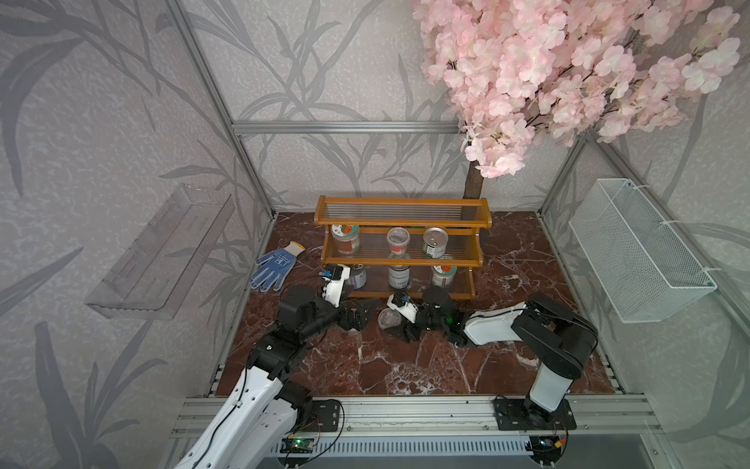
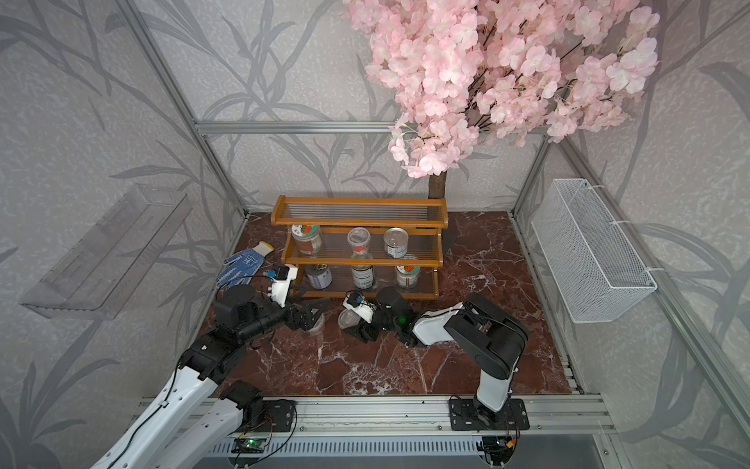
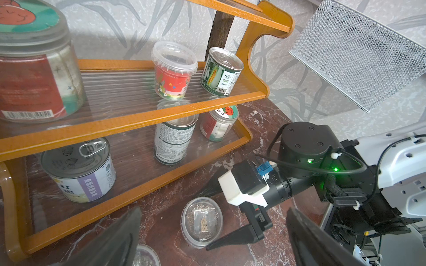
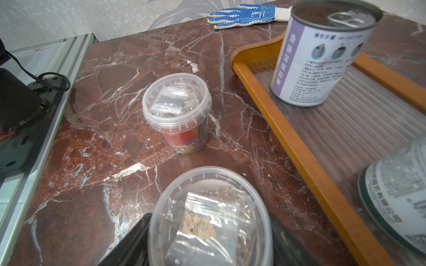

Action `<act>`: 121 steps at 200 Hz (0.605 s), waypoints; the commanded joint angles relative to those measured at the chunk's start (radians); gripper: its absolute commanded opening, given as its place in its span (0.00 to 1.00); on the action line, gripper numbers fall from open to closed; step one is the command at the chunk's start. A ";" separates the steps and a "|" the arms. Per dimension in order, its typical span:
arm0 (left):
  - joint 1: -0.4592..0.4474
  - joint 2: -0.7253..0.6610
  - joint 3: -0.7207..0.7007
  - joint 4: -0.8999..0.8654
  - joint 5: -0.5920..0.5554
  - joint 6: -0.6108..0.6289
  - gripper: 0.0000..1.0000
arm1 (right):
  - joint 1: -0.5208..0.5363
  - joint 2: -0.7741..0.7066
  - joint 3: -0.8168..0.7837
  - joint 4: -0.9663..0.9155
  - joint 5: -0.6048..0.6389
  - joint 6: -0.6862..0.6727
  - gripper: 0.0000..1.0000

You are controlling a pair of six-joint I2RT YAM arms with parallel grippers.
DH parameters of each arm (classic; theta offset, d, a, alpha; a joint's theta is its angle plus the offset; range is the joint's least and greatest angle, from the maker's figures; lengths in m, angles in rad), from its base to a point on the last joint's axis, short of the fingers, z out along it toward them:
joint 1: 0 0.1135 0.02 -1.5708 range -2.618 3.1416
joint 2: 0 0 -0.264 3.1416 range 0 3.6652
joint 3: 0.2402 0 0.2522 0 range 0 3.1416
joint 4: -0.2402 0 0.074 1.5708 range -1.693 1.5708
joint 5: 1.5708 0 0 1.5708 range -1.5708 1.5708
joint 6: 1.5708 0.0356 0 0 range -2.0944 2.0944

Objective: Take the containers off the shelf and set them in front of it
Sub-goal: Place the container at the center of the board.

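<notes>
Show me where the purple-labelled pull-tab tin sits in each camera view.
In both top views: purple-labelled tin, left end of the lowest tier.
Left wrist view: on the lowest tier, nearest the camera.
Right wrist view: at the tier's end, glove beyond.
Shared landmark: orange front rail of the shelf.

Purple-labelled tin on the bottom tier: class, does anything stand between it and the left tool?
Only the low front rail of the shelf runs between the purple-labelled tin and the open left tool; the tin rises well above it. A clear cup stands below the tool, off that line.
</notes>
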 commanded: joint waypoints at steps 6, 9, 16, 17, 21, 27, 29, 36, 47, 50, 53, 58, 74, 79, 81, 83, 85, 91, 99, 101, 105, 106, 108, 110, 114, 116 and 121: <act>0.005 -0.011 -0.007 -0.017 -0.010 0.013 1.00 | 0.005 -0.009 -0.009 -0.053 0.034 -0.016 0.81; 0.005 -0.011 -0.007 -0.017 -0.013 0.014 1.00 | 0.005 -0.012 -0.011 -0.054 0.035 -0.016 0.82; 0.005 -0.014 -0.005 -0.019 -0.019 0.014 1.00 | 0.004 -0.020 -0.014 -0.055 0.039 -0.016 0.84; 0.005 -0.014 -0.004 -0.020 -0.020 0.015 1.00 | 0.005 -0.022 -0.015 -0.055 0.040 -0.015 0.84; 0.005 -0.014 -0.005 -0.022 -0.023 0.016 1.00 | 0.005 -0.026 -0.017 -0.055 0.043 -0.015 0.85; 0.005 -0.014 -0.005 -0.025 -0.030 0.016 1.00 | 0.005 -0.033 -0.021 -0.055 0.046 -0.015 0.87; 0.005 -0.014 -0.005 -0.025 -0.031 0.016 1.00 | 0.004 -0.036 -0.021 -0.056 0.045 -0.013 0.88; 0.005 -0.016 -0.005 -0.027 -0.038 0.017 1.00 | 0.004 -0.044 -0.022 -0.062 0.042 -0.012 0.90; 0.005 -0.016 -0.007 -0.027 -0.049 0.018 1.00 | 0.005 -0.066 -0.025 -0.073 0.037 -0.010 0.92; 0.005 -0.016 -0.007 -0.027 -0.052 0.019 1.00 | 0.005 -0.070 -0.026 -0.075 0.038 -0.008 0.94; 0.005 -0.016 -0.006 -0.026 -0.055 0.019 1.00 | 0.005 -0.070 -0.029 -0.078 0.040 -0.008 0.94; 0.005 -0.015 -0.005 -0.027 -0.059 0.019 1.00 | 0.004 -0.094 -0.032 -0.083 0.043 -0.006 0.96; 0.004 -0.012 -0.004 -0.023 -0.065 0.019 1.00 | 0.005 -0.141 -0.044 -0.113 0.052 -0.005 0.99; 0.005 -0.012 -0.003 -0.020 -0.063 0.018 1.00 | 0.005 -0.157 -0.049 -0.122 0.055 -0.005 0.99; 0.005 -0.010 -0.005 -0.020 -0.063 0.018 1.00 | 0.004 -0.164 -0.052 -0.126 0.056 -0.006 0.99; 0.005 -0.009 -0.004 -0.021 -0.062 0.019 1.00 | 0.005 -0.171 -0.055 -0.128 0.057 -0.005 0.99; 0.004 -0.010 -0.003 -0.021 -0.062 0.019 1.00 | 0.005 -0.179 -0.058 -0.133 0.059 -0.005 0.99; 0.004 -0.008 -0.003 -0.019 -0.060 0.019 1.00 | 0.004 -0.201 -0.068 -0.145 0.063 -0.001 0.99; 0.005 -0.008 -0.003 -0.018 -0.059 0.020 1.00 | 0.002 -0.234 -0.080 -0.166 0.071 0.001 0.99; 0.005 -0.008 -0.003 -0.018 -0.058 0.020 1.00 | 0.003 -0.243 -0.083 -0.170 0.073 0.001 0.99; 0.005 -0.008 -0.003 -0.018 -0.058 0.020 1.00 | 0.003 -0.261 -0.089 -0.181 0.078 0.002 0.99; 0.005 -0.009 -0.003 -0.018 -0.058 0.020 1.00 | 0.003 -0.265 -0.090 -0.184 0.080 0.002 0.99; 0.005 -0.010 -0.004 -0.019 -0.059 0.020 1.00 | 0.003 -0.274 -0.093 -0.188 0.083 0.004 0.99; 0.006 -0.010 -0.004 -0.019 -0.059 0.020 1.00 | 0.003 -0.279 -0.094 -0.191 0.083 0.005 0.99; 0.005 -0.010 -0.005 -0.021 -0.060 0.020 1.00 | 0.002 -0.298 -0.100 -0.202 0.091 0.006 0.99; 0.005 -0.011 -0.005 -0.020 -0.061 0.020 1.00 | 0.002 -0.308 -0.102 -0.209 0.095 0.008 0.99; 0.005 -0.011 -0.005 -0.021 -0.063 0.020 1.00 | -0.001 -0.333 -0.107 -0.222 0.103 0.013 0.99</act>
